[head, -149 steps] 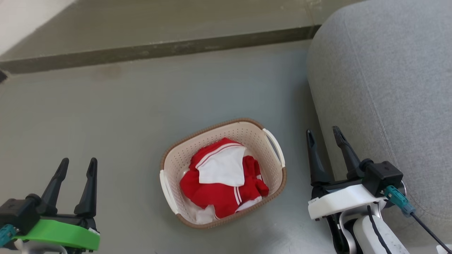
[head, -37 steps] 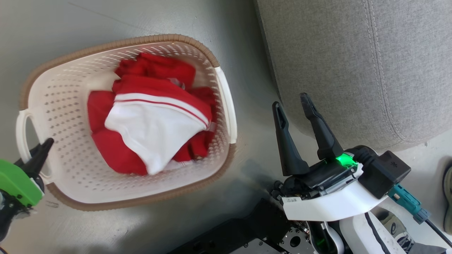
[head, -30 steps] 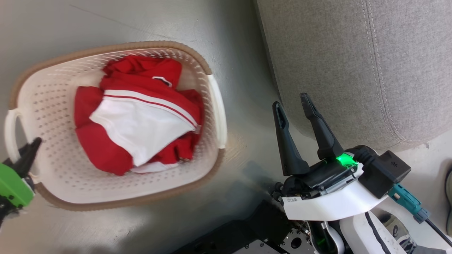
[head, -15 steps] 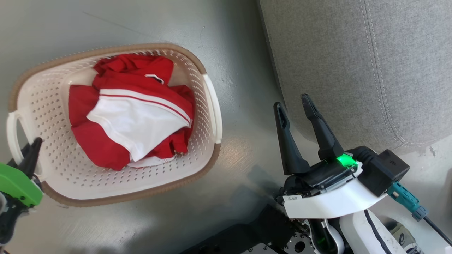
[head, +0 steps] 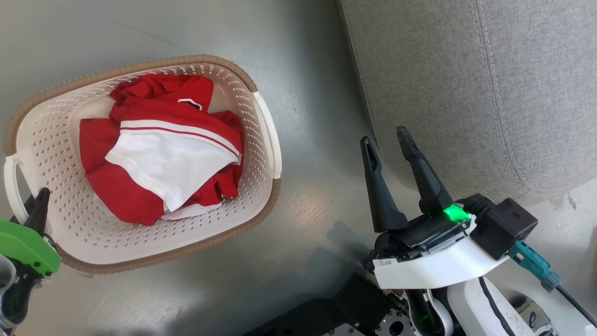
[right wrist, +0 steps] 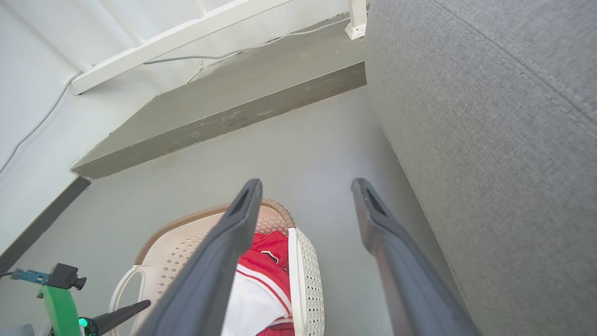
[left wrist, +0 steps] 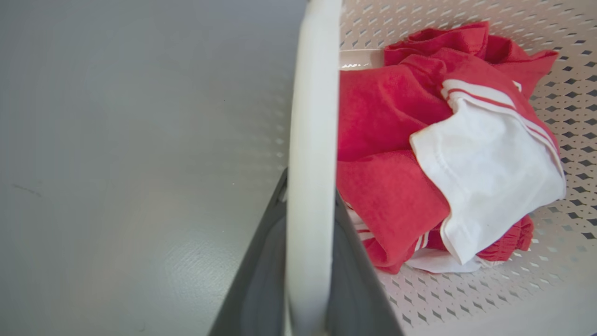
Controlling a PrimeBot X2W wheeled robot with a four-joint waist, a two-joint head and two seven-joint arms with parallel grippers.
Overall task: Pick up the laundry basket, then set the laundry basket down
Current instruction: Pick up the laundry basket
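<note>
The laundry basket [head: 140, 64], cream and perforated with a brown rim, sits at the left of the head view on the grey floor, holding red and white clothes [head: 158, 154]. My left gripper [head: 33, 200] is shut on the basket's white left handle [head: 10, 186]. In the left wrist view the handle [left wrist: 311, 116] runs straight up between the two dark fingers [left wrist: 261, 270]. Whether the basket is off the floor I cannot tell. My right gripper [head: 384, 135] stands open with nothing in it, right of the basket and apart from it. From the right wrist, the open gripper [right wrist: 305, 182] hangs beside the basket [right wrist: 308, 270].
A grey sofa [head: 466, 93] fills the right side, close behind my right gripper. My dark base [head: 326, 312] lies at the bottom. A raised grey step [right wrist: 224, 107] and a white railing [right wrist: 186, 28] stand beyond the basket. A shoe [head: 529, 317] shows at lower right.
Five seconds ago both grippers were open and away from the basket; the camera has since dropped close. Over the last second the basket has slid left with my left gripper on its handle.
</note>
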